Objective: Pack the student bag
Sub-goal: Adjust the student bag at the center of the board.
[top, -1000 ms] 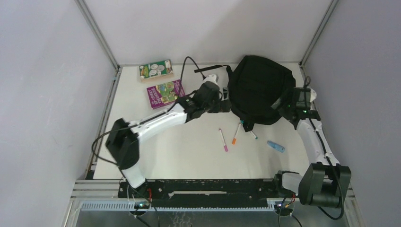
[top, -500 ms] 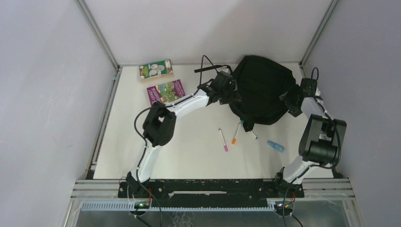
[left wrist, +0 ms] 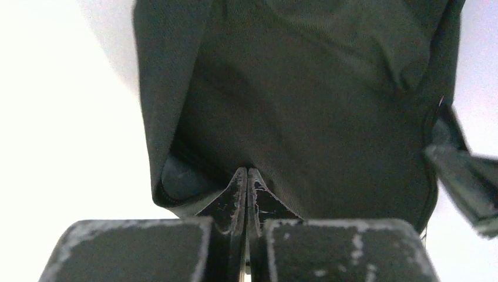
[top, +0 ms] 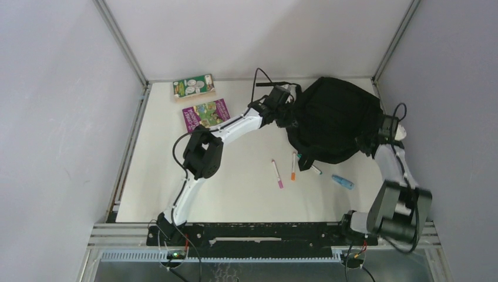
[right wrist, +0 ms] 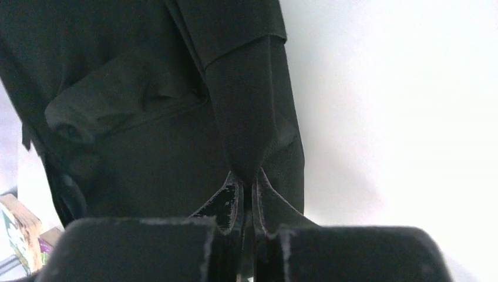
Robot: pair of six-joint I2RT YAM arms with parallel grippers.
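Pinching student bag (top: pixel 332 117), left gripper (left wrist: pixel 247 173), right gripper (right wrist: pixel 247 185), opposite sides

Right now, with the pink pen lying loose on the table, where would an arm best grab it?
Probably the pink pen at the middle of its barrel, coming straight down from above. It lies flat on the table, pointing roughly front to back, so fingers would close across it from left and right. The orange pen beside it lies apart, leaving room on both sides.
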